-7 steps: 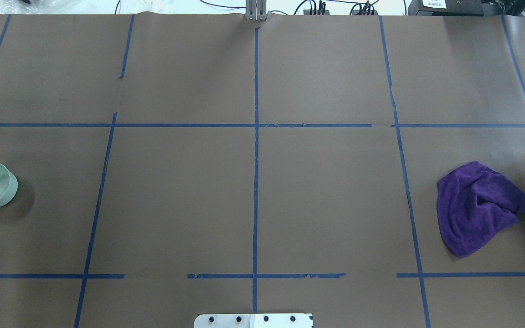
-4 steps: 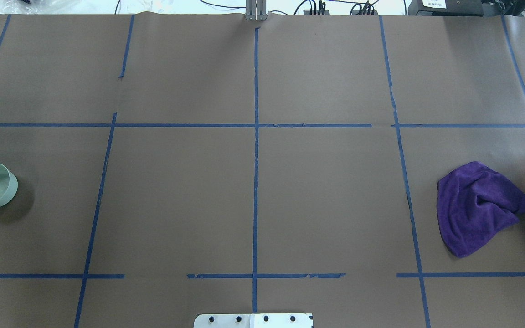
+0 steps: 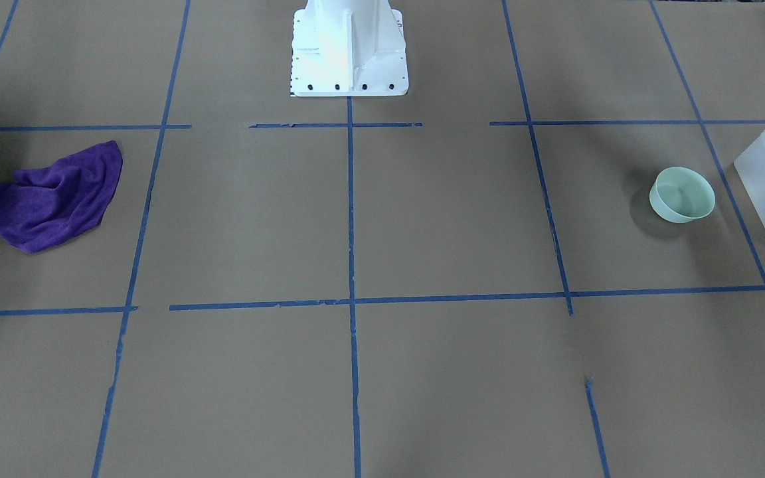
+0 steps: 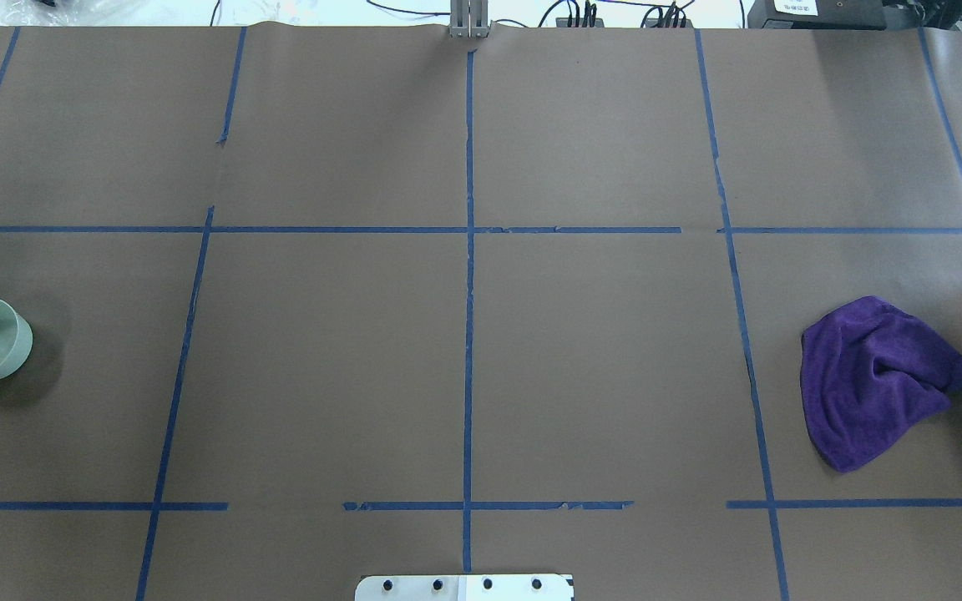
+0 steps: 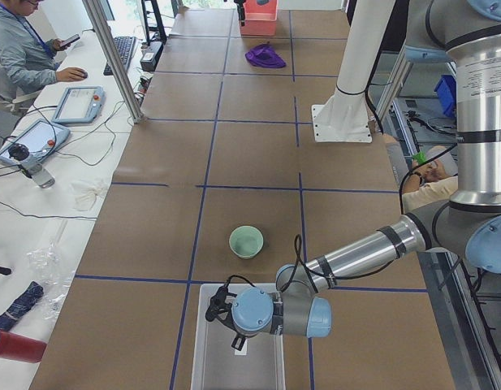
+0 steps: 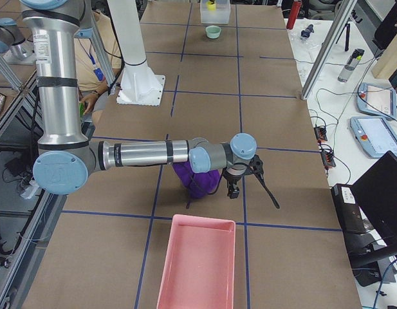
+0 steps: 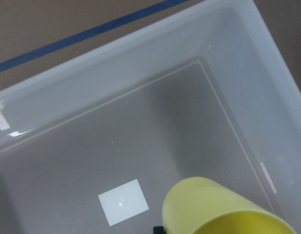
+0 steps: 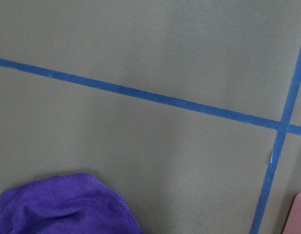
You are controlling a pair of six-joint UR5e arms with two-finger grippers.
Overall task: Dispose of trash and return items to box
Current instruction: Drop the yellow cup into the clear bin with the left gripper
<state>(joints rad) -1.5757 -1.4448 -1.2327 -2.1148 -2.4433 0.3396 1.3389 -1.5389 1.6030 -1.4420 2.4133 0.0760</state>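
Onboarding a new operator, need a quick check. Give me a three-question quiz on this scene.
1. True or false: the green bowl sits inside the bin.
2. The purple cloth lies nearest which? A) pink tray B) green bowl C) bin
3. Fill in: the left wrist view shows a ______ cup over the open bin.
Key: 1 false, it stands on the table beside the bin. 2 A. 3 yellow.

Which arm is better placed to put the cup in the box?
Left. The left arm reaches over the box with the cup over it; the right arm is beside the cloth.
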